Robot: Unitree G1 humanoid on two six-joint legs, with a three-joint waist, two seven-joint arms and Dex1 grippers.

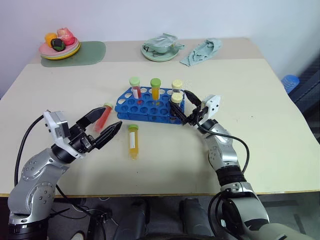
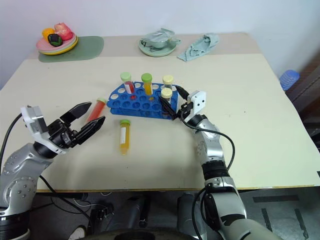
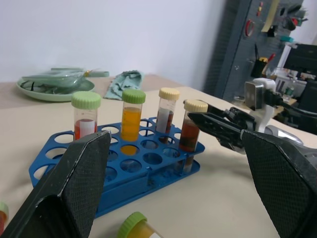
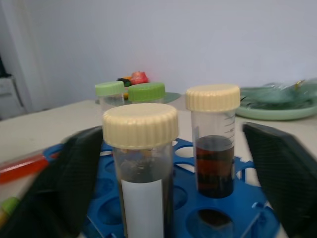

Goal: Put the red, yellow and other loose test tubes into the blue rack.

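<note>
Rack [image 1: 150,106], blue and the biggest piece on my table [image 1: 260,130], stands near the middle with four capped tubes upright in it: a red one [image 1: 135,87], a yellow one [image 1: 155,89] and two dark ones with cream caps, the farther [image 1: 177,87] and the nearer [image 1: 176,101] at the rack's right end. My right gripper [image 1: 193,112] sits at that right end, its fingers spread to either side of the nearer dark tube without pressing it. My left gripper [image 1: 104,125] hovers above the table to the left of the rack, fingers wide apart and holding nothing. Two loose tubes lie flat on the table: a red one [image 1: 103,116] just beside the rack's left end, partly behind my left fingers, and a yellow one [image 1: 132,140] in front of the rack.
</note>
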